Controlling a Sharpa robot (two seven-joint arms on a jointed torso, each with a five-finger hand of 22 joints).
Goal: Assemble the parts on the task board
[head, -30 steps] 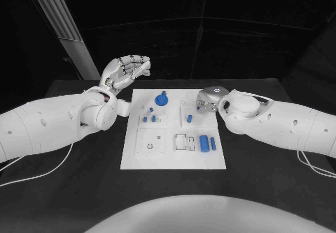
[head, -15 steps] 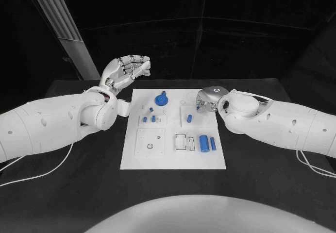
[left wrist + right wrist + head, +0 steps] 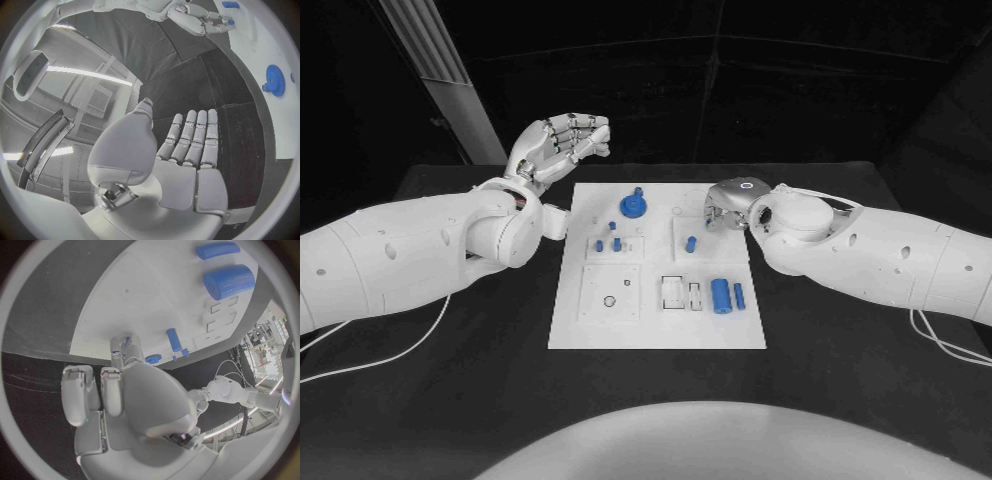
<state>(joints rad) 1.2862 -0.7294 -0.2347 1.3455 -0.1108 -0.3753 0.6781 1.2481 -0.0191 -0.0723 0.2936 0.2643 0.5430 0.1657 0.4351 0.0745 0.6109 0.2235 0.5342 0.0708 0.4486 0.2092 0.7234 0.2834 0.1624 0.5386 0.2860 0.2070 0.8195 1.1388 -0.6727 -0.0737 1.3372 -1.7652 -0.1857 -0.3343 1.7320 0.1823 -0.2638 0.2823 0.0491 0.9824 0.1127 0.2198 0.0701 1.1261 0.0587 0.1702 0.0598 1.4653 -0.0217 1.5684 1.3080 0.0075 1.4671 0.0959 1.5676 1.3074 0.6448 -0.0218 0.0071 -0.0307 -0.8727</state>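
Task looks partly done. On the board (image 3: 589, 325): gear (image 3: 633, 207) seated at about 12 o'clock, small pegs (image 3: 607, 243) standing just below it, another peg (image 3: 689, 241) upright right of centre. Still loose, by the look of them: cylinder (image 3: 720, 295) and thin pin (image 3: 738, 295) lying flat at about 4 o'clock, beside open slots. Round hole at about 8 o'clock unfilled. Judged less than half finished.

Left hand (image 3: 557, 148) raised off the board at about 11 o'clock, palm showing, fingers straight and together, holding nothing; same flat pose in the left wrist view (image 3: 187, 150).

Right hand (image 3: 728, 203) down at the board's far right corner, about 1 o'clock, fingers curled toward the surface. In the right wrist view (image 3: 119, 385) fingertips sit close to a small blue piece (image 3: 127, 341); cannot tell whether pinched or merely touched.

Board's near edge and both long sides bordered by bare table (image 3: 430, 400). Plenty of room at 6 o'clock and 9 o'clock for sweeping in; tightest spot at 1 o'clock, where the right hand overhangs the far right corner, well away from the loose cylinder.
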